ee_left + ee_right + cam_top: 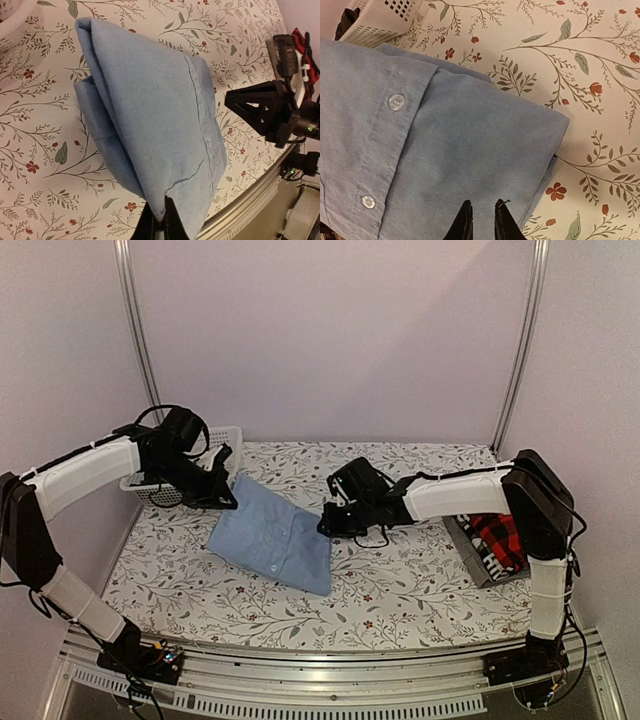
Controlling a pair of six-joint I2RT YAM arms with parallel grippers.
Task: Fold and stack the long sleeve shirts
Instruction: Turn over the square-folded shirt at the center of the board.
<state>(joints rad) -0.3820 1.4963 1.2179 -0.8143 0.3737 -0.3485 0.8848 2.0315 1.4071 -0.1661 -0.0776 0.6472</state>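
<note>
The light blue button-up shirt (272, 537) is folded, its left end held up over the middle of the table. My left gripper (222, 495) is shut on the shirt's far left corner; in the left wrist view the cloth (150, 110) runs down into the closed gripper (162, 222). My right gripper (328, 525) is at the shirt's right edge. In the right wrist view it (482, 222) stands a narrow gap apart over the blue cloth (445, 150), with nothing held. The red-and-black plaid shirt (497, 538) lies folded on a grey one (468, 545) at the right.
The white lattice basket (228, 437) stands at the back left behind my left gripper; it also shows in the right wrist view (380, 20). The metal table rail (330, 680) runs along the near edge. My right arm (270, 110) shows in the left wrist view.
</note>
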